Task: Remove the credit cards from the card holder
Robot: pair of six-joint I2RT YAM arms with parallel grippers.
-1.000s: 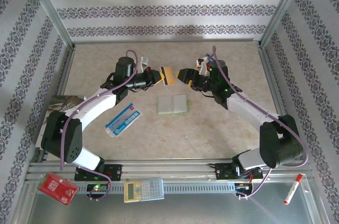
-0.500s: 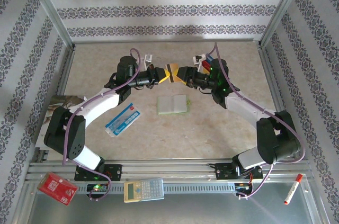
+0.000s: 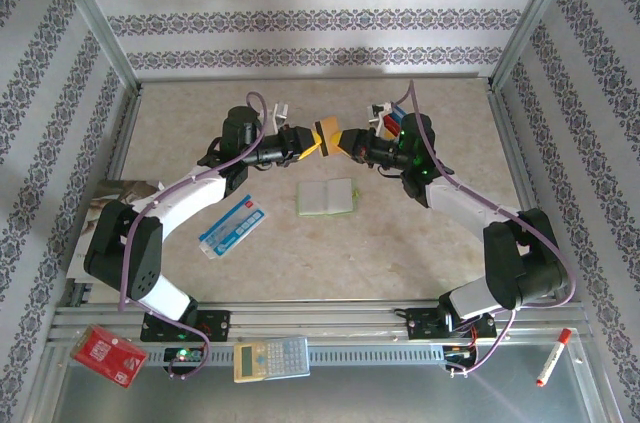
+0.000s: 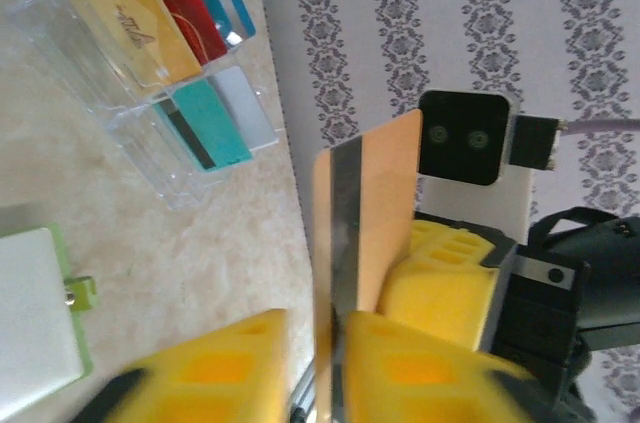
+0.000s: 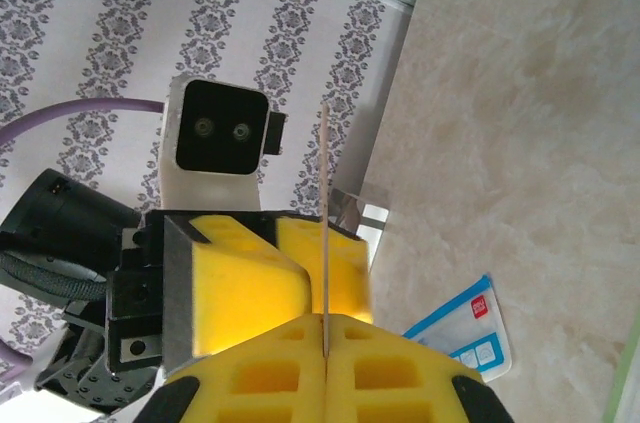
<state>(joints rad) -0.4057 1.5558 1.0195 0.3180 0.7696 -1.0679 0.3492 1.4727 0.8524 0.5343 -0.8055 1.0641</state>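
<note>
Top external: orange card (image 3: 328, 132) clamped in mid-air between two grippers, card holder (image 3: 327, 198) open on the table (image 3: 400, 243) below.

Nearest, on the metal front ledge: red board (image 3: 108, 355), calculator (image 3: 271, 358), marker (image 3: 553, 357). Further in, blue-and-white packet (image 3: 232, 225) flat on the table, then the card holder near its right, lying open with pale inner faces up, apart from both arms. Above and beyond it, right gripper (image 3: 352, 142) closed tight on the orange card, pads pressed to both faces in the right wrist view. Left gripper (image 3: 303, 140) loose on the opposite end, jaws parted a little: in the left wrist view, a gap between one pad and the card, the other pad against it. Farthest, behind the right gripper, clear tray (image 4: 165, 178) holding more credit cards (image 4: 135, 23): yellow, red, blue, teal.
</note>
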